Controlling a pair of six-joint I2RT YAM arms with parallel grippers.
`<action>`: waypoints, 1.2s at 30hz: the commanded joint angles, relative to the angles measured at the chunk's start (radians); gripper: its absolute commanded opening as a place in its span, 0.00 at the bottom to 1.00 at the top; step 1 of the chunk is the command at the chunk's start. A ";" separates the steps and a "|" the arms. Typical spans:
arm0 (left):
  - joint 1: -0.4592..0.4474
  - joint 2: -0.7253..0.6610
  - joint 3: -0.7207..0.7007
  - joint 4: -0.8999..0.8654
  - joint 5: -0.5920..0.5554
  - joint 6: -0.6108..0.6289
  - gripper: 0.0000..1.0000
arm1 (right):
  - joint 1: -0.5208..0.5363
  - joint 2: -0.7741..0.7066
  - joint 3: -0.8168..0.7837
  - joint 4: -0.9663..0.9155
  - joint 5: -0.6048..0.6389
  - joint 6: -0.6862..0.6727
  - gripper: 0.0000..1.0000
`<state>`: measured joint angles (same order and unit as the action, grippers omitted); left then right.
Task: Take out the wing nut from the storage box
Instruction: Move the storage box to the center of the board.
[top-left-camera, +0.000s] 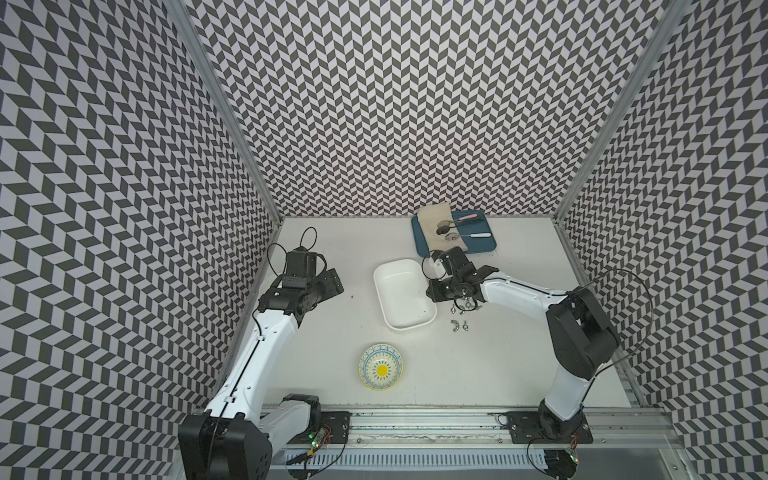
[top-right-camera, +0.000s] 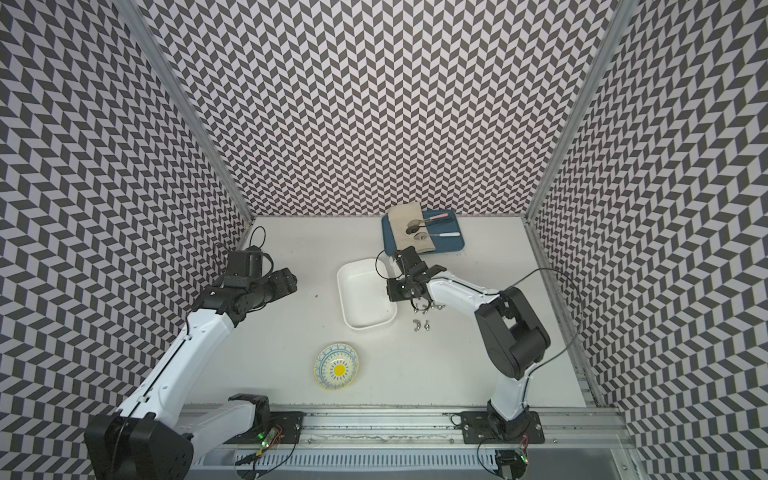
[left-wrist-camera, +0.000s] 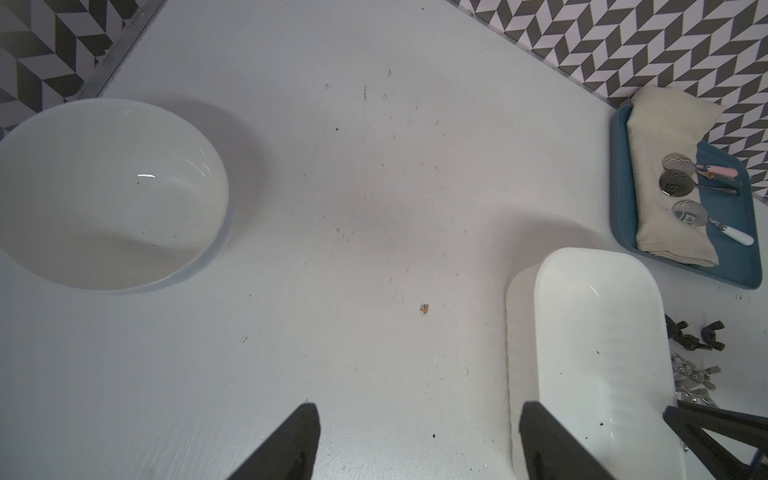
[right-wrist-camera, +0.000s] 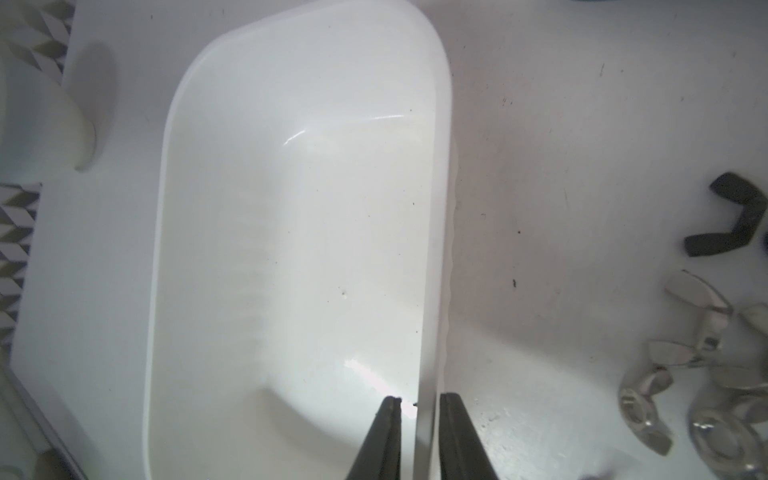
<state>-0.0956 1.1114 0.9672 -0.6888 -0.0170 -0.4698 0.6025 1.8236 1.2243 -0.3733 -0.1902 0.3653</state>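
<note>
Looking at the right arm: base at the bench's near edge, elbow folded high by the right edge, forearm reaching across toward mid-bench, wrist pitched down. The right gripper (right-wrist-camera: 419, 401) straddles the storage box (top-left-camera: 401, 291), one finger inside and one outside its long wall on the side facing the right edge. Jaws are close together, pinching that wall as far as the wrist view shows.

The box sits mid-bench; its interior shows bare white floor and a few specks. The wing nuts (top-left-camera: 454, 326) lie out on the bench, just beside that same wall and partly under the wrist. The silver wing nuts (right-wrist-camera: 702, 291) are clumped, with the black wing nuts (right-wrist-camera: 744, 220) next to them.

Left arm: stretched from the near-left corner along the left edge, wrist turned toward the middle. The left gripper (left-wrist-camera: 417, 405) is raised off the bench, fingers spread wide, well apart from the box.

The blue tray (top-left-camera: 478, 243) is at the far edge, the patterned bowl (top-left-camera: 380, 368) toward the near edge.
</note>
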 joint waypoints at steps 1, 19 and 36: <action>0.005 -0.018 0.020 0.010 -0.005 -0.004 0.80 | 0.008 0.043 0.035 0.014 0.047 0.050 0.14; 0.005 -0.012 0.027 0.012 -0.017 -0.002 0.80 | 0.087 0.024 0.084 0.025 0.206 0.304 0.25; 0.007 0.017 0.012 0.212 -0.101 0.089 1.00 | -0.104 -0.309 -0.071 0.105 0.379 0.064 0.99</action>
<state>-0.0956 1.1286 0.9672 -0.5831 -0.0574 -0.4290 0.5838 1.5547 1.2175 -0.3225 0.1287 0.4770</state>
